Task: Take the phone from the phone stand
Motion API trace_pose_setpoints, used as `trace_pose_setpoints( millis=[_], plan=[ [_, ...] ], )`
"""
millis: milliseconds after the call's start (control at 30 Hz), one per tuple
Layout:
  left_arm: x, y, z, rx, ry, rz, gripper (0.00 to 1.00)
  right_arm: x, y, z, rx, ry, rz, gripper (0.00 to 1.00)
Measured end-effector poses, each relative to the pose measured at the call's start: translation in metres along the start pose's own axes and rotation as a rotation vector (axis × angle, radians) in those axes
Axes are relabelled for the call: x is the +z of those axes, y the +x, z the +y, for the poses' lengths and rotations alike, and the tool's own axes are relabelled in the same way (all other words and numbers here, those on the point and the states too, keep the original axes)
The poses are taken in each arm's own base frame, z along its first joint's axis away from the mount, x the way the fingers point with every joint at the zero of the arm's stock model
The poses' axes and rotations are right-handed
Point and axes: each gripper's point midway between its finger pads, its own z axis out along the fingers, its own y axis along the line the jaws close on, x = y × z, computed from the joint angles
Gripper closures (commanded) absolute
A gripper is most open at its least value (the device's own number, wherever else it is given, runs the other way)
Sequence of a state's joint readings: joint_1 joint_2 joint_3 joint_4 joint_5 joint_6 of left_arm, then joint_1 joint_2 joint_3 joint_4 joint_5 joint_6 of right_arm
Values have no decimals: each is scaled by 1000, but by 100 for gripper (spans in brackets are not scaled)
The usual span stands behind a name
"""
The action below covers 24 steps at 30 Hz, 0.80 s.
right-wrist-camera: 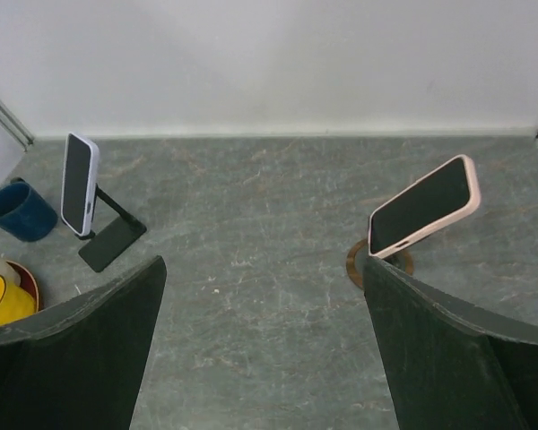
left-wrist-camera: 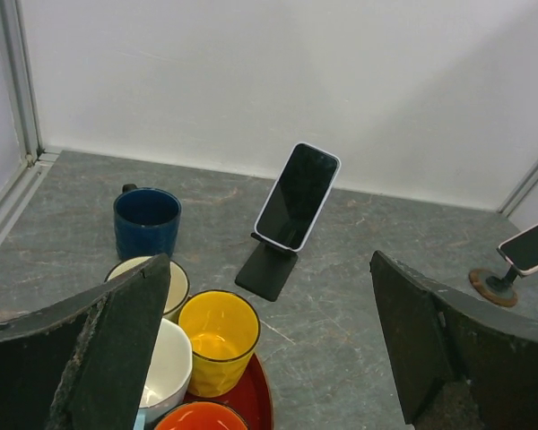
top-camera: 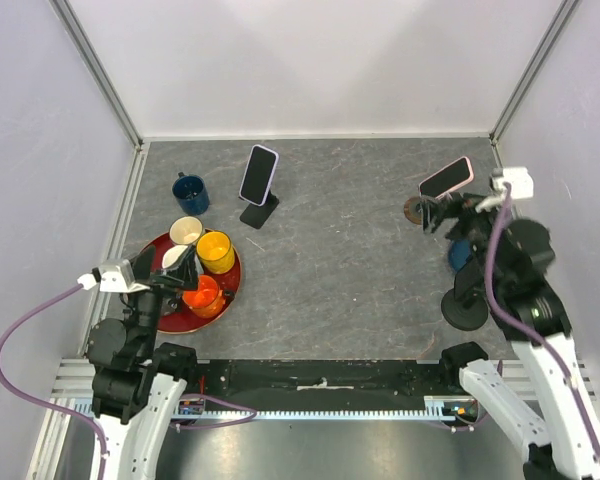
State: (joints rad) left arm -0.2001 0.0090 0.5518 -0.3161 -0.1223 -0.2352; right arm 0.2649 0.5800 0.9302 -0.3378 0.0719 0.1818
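Observation:
Two phones stand on stands. A white-cased phone (top-camera: 259, 174) (left-wrist-camera: 298, 196) (right-wrist-camera: 78, 183) leans on a black folding phone stand (top-camera: 259, 212) (left-wrist-camera: 267, 270) (right-wrist-camera: 112, 240) at the back centre-left. A pink-cased phone (top-camera: 446, 177) (left-wrist-camera: 531, 246) (right-wrist-camera: 423, 206) tilts on a stand with a round brown base (top-camera: 417, 210) (left-wrist-camera: 489, 285) (right-wrist-camera: 351, 260) at the back right. My left gripper (top-camera: 180, 275) (left-wrist-camera: 269, 260) is open above the cups, well short of the black stand. My right gripper (top-camera: 458, 225) (right-wrist-camera: 263, 263) is open, its right finger just in front of the pink phone, touching nothing.
A red tray (top-camera: 235, 282) (left-wrist-camera: 255, 399) at the left carries yellow (top-camera: 215, 250) (left-wrist-camera: 218, 336), white (top-camera: 186, 231) and orange (top-camera: 202, 296) cups. A blue mug (top-camera: 191, 192) (left-wrist-camera: 147, 220) (right-wrist-camera: 18, 211) stands behind it. A black disc (top-camera: 464, 310) lies under the right arm.

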Motion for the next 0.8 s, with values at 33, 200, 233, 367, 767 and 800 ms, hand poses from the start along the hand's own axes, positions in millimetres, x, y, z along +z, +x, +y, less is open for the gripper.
trace_pose_setpoints(
  millis=[33, 200, 233, 367, 767, 800],
  plan=[
    [-1, 1, -1, -3, 4, 3, 0, 12, 3, 1, 7, 8, 45, 2],
    [-2, 8, -2, -7, 11, 34, 0, 67, 39, -3, 41, 81, 271, 2],
    [-3, 10, -2, -8, 12, 40, 0, 75, 48, -6, 44, 105, 307, 2],
    [-4, 14, -6, -12, 31, 58, 0, 102, 78, -23, 69, 203, 439, 2],
    [-6, 10, -5, -19, 23, 58, 0, 136, 43, -161, 350, 522, 311, 2],
    [-6, 11, -5, -19, 25, 60, 0, 137, 44, -168, 386, 521, 294, 2]
  ],
)
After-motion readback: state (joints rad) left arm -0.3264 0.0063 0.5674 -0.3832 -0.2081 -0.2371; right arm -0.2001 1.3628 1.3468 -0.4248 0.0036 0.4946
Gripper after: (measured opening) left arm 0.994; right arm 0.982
